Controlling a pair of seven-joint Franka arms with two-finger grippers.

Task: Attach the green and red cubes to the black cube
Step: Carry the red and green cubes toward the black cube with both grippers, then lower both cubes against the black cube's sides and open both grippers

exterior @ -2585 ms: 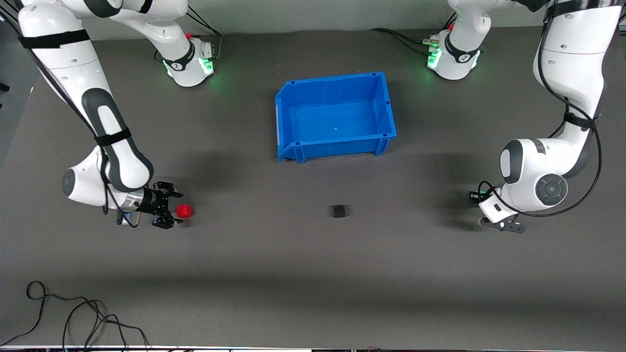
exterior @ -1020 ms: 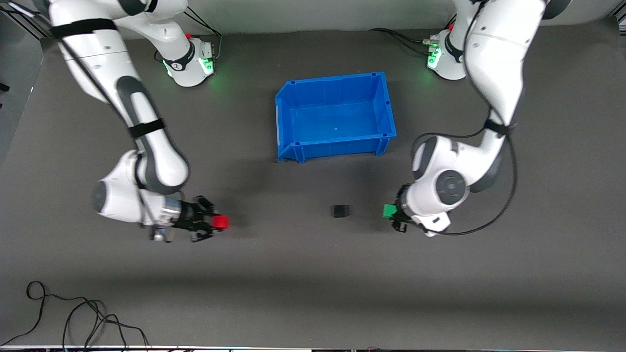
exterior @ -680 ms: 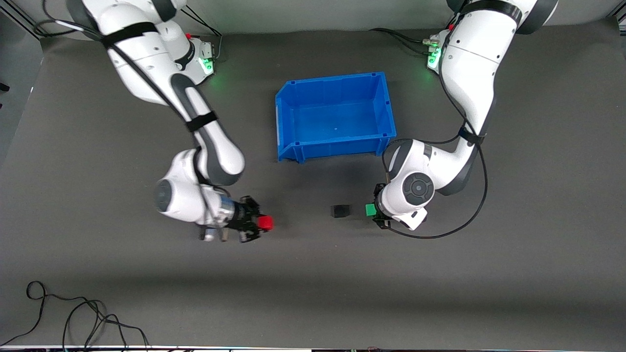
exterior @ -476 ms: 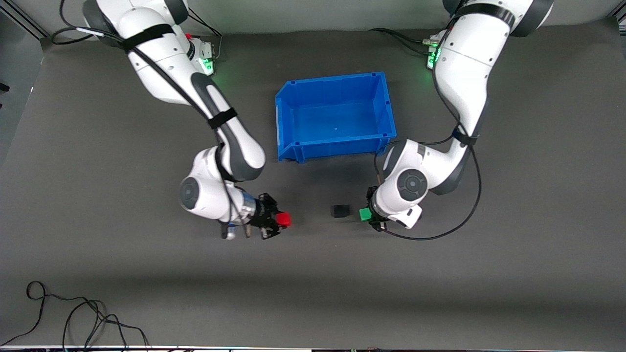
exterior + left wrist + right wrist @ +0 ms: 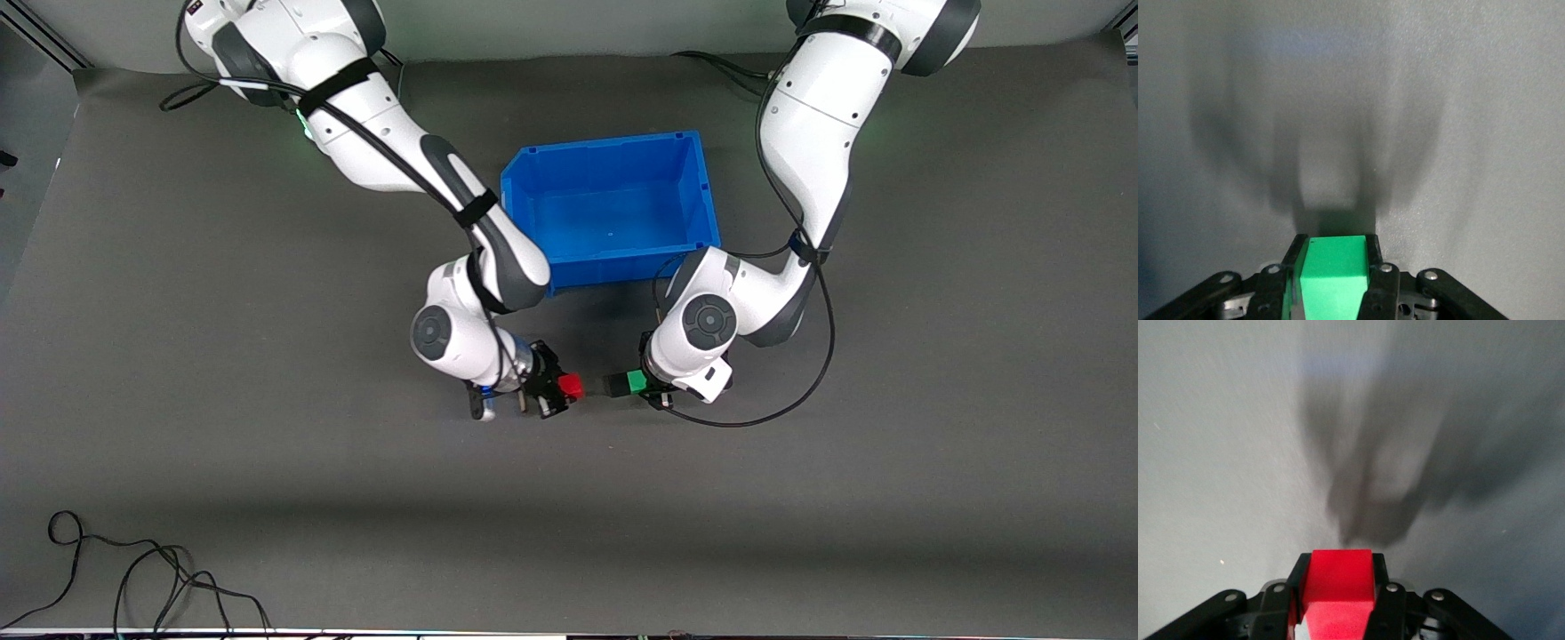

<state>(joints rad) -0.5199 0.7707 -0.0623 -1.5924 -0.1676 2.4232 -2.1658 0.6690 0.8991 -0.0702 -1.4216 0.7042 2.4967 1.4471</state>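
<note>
Holding one block in each claw, I judge the job roughly half done. My left gripper (image 5: 642, 384) clamps the green cube (image 5: 636, 381), which looks pressed against the black cube (image 5: 614, 384). My right gripper (image 5: 560, 391) pinches the red cube (image 5: 571, 387) just beside the black cube, apart, toward the right arm's end. Closing that gap remains.

White arms (image 5: 382, 133), black cables

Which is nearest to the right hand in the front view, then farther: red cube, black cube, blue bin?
1. Red cube, gripped in the right hand.
2. Black cube, on the table beside the green cube in the left hand.
3. Blue bin, toward the bases.
</note>
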